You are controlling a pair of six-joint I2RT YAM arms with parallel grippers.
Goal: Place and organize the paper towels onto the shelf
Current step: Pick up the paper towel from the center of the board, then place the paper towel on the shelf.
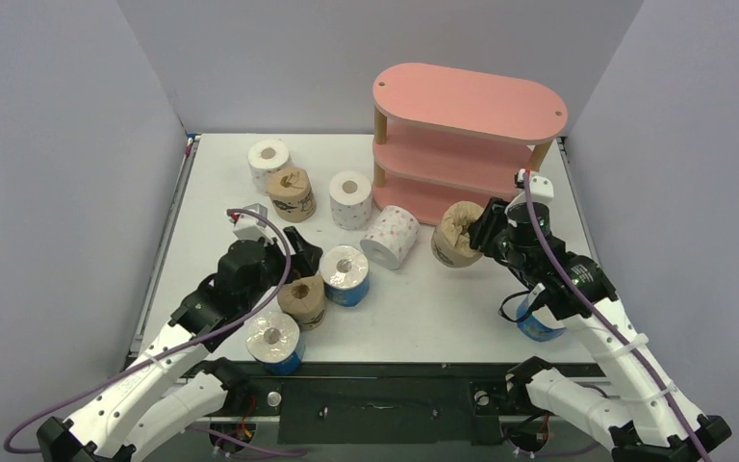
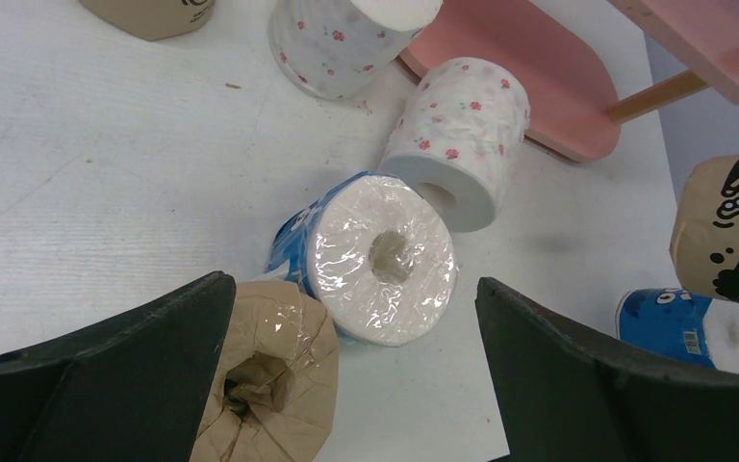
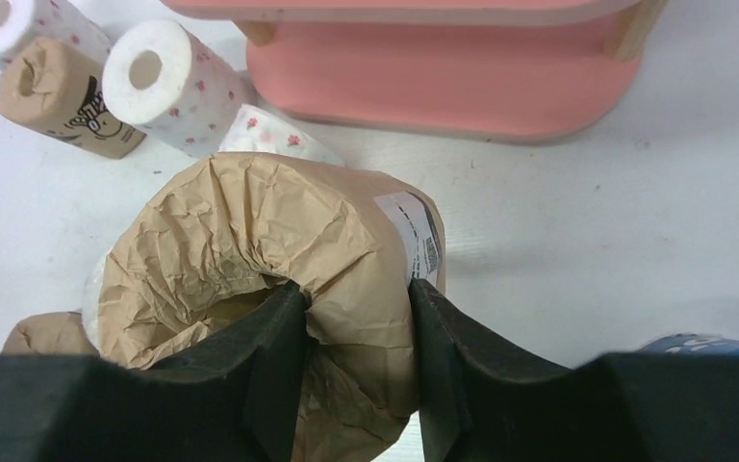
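Observation:
The pink three-tier shelf (image 1: 471, 104) stands at the back right, and no rolls show on its boards. My right gripper (image 1: 482, 231) is shut on a brown roll (image 1: 455, 234), pinching its crumpled wrapper (image 3: 279, 241) and holding it in front of the bottom board (image 3: 443, 82). My left gripper (image 1: 298, 256) is open and empty, over a brown roll (image 2: 265, 375) beside its left finger and a blue roll (image 2: 383, 260) just ahead. A white pink-dotted roll (image 2: 457, 130) lies on its side beyond them.
Two white dotted rolls (image 1: 269, 162) (image 1: 350, 197) and a brown roll (image 1: 292, 192) stand at the back left. One blue roll (image 1: 274, 342) stands at the table's near edge. Another blue roll (image 1: 539, 325) is under my right arm. Grey walls enclose the table.

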